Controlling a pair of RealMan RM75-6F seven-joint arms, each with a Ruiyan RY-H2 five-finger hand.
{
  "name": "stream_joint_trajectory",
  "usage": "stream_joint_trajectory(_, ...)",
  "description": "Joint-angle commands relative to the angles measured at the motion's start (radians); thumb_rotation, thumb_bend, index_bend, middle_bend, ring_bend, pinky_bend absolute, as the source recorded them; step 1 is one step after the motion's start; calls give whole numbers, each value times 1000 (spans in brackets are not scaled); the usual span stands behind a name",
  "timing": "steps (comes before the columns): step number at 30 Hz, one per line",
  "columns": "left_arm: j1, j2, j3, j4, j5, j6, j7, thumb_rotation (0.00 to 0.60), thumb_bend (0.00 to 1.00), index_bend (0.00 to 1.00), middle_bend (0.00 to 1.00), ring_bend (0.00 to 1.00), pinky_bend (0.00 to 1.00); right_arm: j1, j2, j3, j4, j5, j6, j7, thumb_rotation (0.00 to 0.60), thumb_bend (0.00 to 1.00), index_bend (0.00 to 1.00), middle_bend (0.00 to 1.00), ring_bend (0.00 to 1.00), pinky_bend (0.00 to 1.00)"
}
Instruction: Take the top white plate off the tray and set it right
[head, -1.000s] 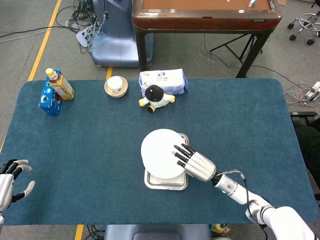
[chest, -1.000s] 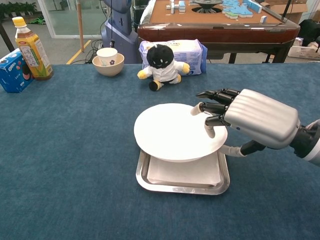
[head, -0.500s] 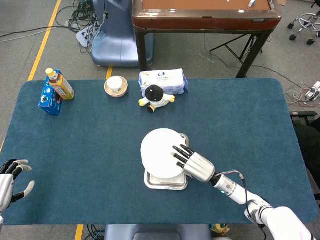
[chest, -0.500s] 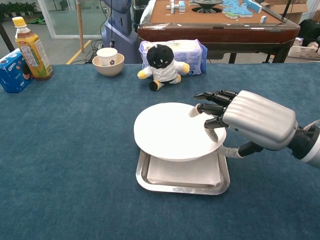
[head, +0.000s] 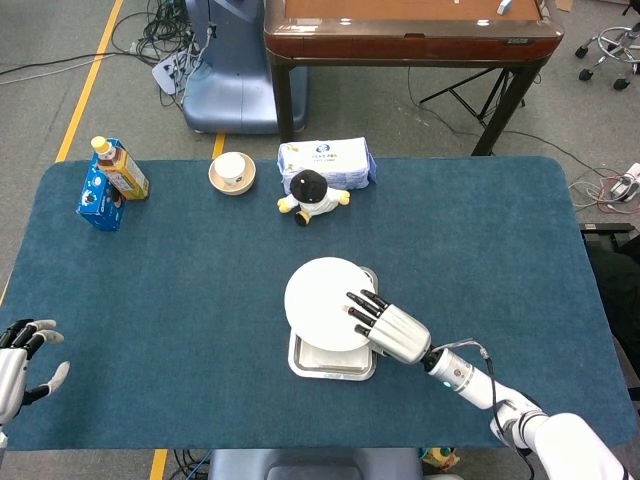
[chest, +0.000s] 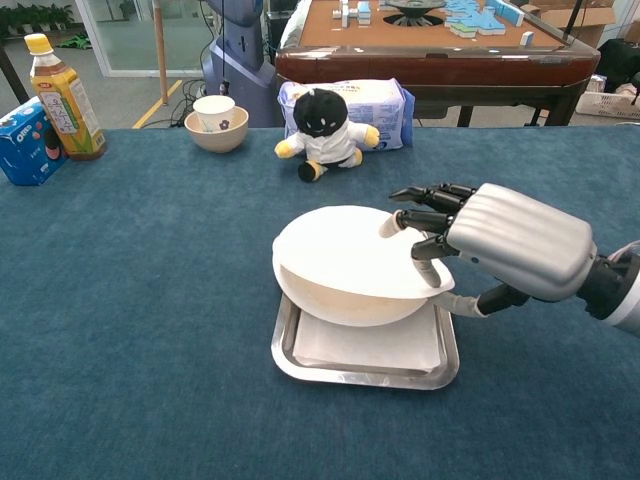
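Observation:
The top white plate (chest: 345, 250) (head: 322, 290) hangs tilted just above a second white plate (chest: 340, 308), which lies in the steel tray (chest: 360, 368) (head: 330, 366) at the table's middle front. My right hand (chest: 500, 240) (head: 385, 325) grips the top plate by its right rim, fingers on top and thumb underneath. My left hand (head: 22, 362) shows only in the head view, at the table's near left edge, holding nothing with its fingers spread apart.
A plush toy (chest: 325, 125) and a tissue pack (chest: 350, 100) lie behind the tray. A bowl with a cup (chest: 217, 122) stands at the back left, with a tea bottle (chest: 60, 95) and a blue biscuit box (chest: 30, 140) further left. Open blue cloth lies right of the tray.
The top plate has come up off the plate beneath it, its near rim raised, and shifted slightly right with my right hand. The left hand has not moved.

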Motion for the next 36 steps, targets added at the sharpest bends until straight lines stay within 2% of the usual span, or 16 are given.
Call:
stream_joint_trajectory(1, 0, 0, 0, 0, 0, 0, 0, 600, 274, 419, 301, 187, 319, 1, 1, 1, -3, 1, 0, -2, 600, 509, 624, 249, 100, 187)
stream_joint_trajectory(17, 1, 2, -1, -2, 1, 2, -3, 600, 274, 419, 301, 188, 319, 41, 26, 13, -55, -16, 14, -74, 600, 511, 653, 249, 101, 187)
stream_joint_trajectory(36, 0, 0, 0, -1, 1, 0, 0, 600, 274, 419, 301, 188, 319, 92, 130, 38, -232, -36, -13, -224, 600, 511, 660, 249, 101, 187)
